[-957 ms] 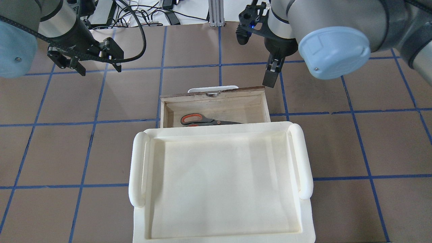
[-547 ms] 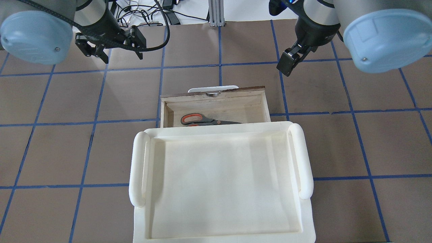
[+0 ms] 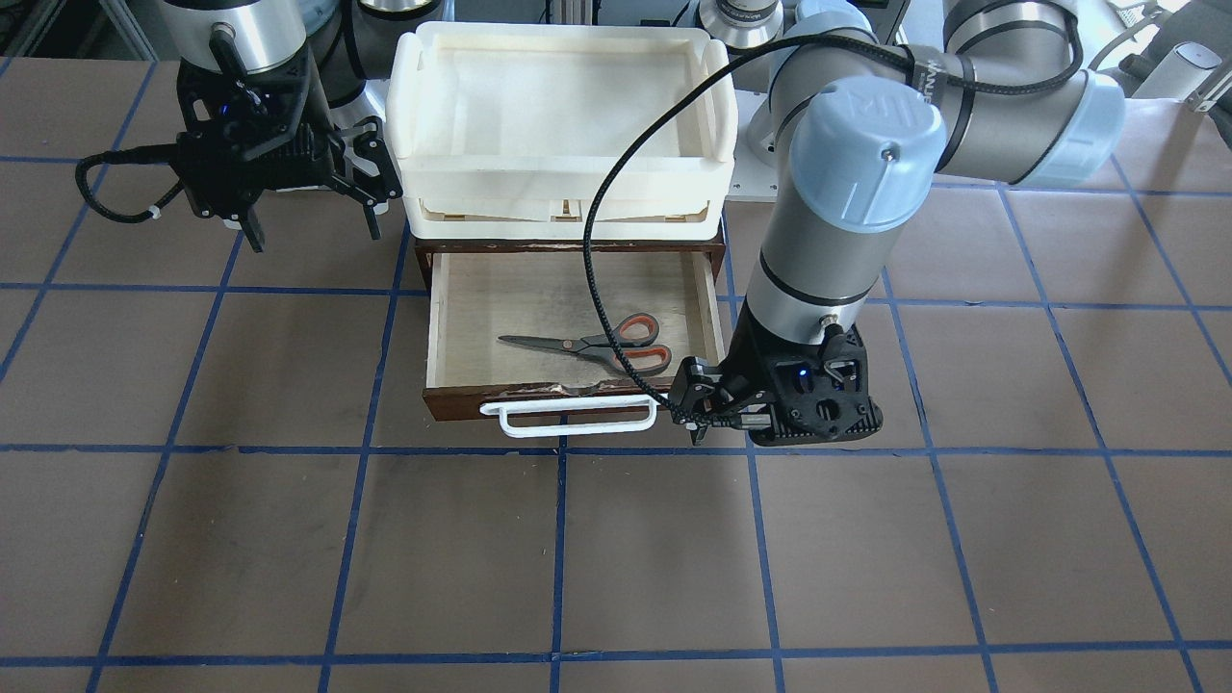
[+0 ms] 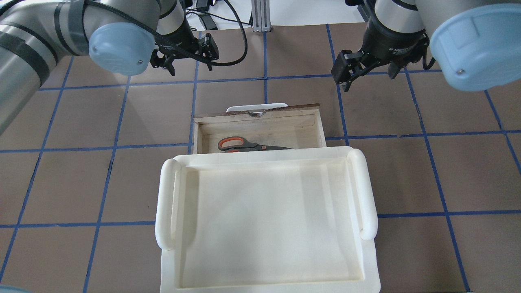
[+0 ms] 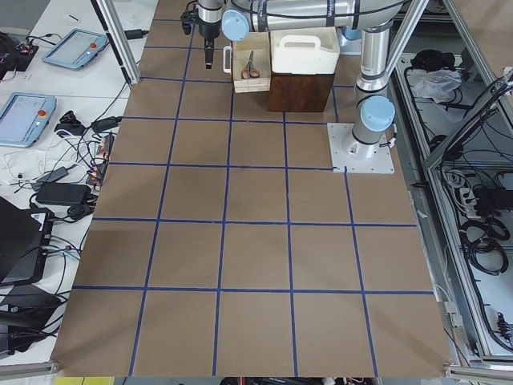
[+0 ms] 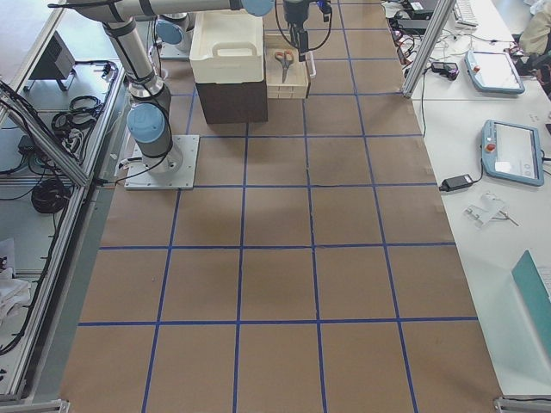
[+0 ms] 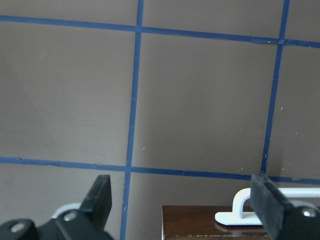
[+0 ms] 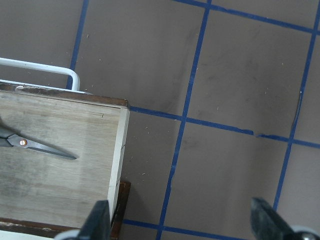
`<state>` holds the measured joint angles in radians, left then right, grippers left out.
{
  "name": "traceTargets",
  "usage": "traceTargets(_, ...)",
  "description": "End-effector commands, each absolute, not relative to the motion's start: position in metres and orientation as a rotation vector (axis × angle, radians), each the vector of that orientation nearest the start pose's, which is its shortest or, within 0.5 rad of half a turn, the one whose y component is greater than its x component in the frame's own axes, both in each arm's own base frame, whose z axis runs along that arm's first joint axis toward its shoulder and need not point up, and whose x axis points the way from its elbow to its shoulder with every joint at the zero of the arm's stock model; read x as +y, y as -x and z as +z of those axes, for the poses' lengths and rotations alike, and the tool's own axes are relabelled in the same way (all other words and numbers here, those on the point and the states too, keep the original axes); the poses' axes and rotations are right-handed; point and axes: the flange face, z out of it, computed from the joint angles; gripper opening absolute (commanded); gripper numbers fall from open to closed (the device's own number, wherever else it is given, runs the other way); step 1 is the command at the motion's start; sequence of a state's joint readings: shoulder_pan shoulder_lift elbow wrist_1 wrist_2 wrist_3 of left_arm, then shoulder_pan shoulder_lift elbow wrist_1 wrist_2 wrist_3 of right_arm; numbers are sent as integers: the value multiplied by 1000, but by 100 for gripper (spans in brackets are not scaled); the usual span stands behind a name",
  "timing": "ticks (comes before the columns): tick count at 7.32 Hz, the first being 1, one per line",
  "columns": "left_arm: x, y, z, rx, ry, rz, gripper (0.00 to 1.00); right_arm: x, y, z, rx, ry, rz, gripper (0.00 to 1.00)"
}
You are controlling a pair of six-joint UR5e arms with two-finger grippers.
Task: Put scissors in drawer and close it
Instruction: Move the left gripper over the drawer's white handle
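Spreading wide with nothing between them, my left fingers [image 7: 181, 189] hang over bare table [image 4: 81, 183] just past the dark front of the drawer [image 3: 452, 399]. They sit off the end of its white bar handle [image 3: 568, 416] on my left side. My right fingers [image 8: 181, 209] are equally far apart and equally empty, raised above the table beside the drawer's right wall.

Between the two, the scissors [image 3: 597, 346] lie flat and closed on the drawer's pale plywood floor, nearer its front than its back. Their orange-lined loops point to my left and the blades to my right.

The drawer stands pulled out toward the far edge of the table from a dark brown cabinet [image 5: 300, 92]. A cream-white tray [image 4: 167, 203] rests on top of the cabinet, which sits by the edge nearest my base. Blue tape lines cross the brown tabletop in a grid.
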<state>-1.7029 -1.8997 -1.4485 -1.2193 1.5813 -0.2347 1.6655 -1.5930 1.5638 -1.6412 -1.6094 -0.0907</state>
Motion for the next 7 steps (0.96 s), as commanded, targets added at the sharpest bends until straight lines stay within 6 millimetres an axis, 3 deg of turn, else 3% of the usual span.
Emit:
traceTargets(1, -631, 250, 362, 3151, 245, -218, 100, -471, -175, 508, 3160, 111, -107, 100)
traceTargets(4, -639, 296, 306, 3132, 464, -107, 100, -464, -168, 504, 3169, 71, 12, 100)
traceTargets(7, -638, 306, 280, 3110, 469, -45, 100, -467, -169, 507, 3150, 70, -30, 100)
